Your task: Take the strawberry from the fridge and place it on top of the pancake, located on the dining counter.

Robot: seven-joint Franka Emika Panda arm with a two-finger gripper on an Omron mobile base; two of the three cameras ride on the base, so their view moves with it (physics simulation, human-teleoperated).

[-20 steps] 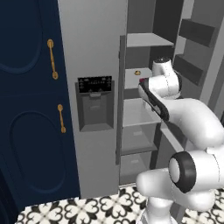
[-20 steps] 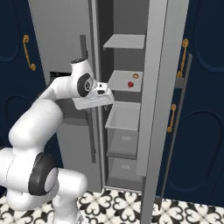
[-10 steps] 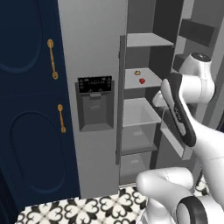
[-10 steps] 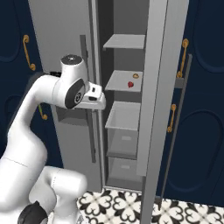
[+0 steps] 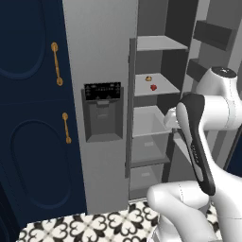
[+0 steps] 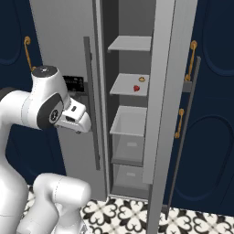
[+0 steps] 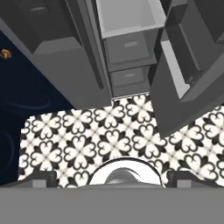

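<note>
The hand (image 7: 111,179) is standing wide apart, its two dark fingertips (image 7: 41,178) sitting at the bottom left and bottom right of the hand view, and nothing is lying between them or touching them. It is pointing down at the black-and-white patterned floor (image 7: 109,135) in front of the fridge (image 5: 101,61), with the fridge's lower drawers (image 7: 127,48) showing at the top centre of that view.

The strawberry (image 5: 153,87) is sitting on the second shelf (image 5: 156,85) from the top inside the open fridge, right of centre in the upper half of the left base view, just beside a small tan item (image 5: 148,78) too small to identify. In the right base view the strawberry (image 6: 136,88) is lying a little above centre, on the same shelf. The arm (image 5: 203,137) is bending at the right of the left base view, well apart from the strawberry. Navy cabinets (image 5: 28,118) with brass handles (image 5: 56,64) are filling the left side.
</note>
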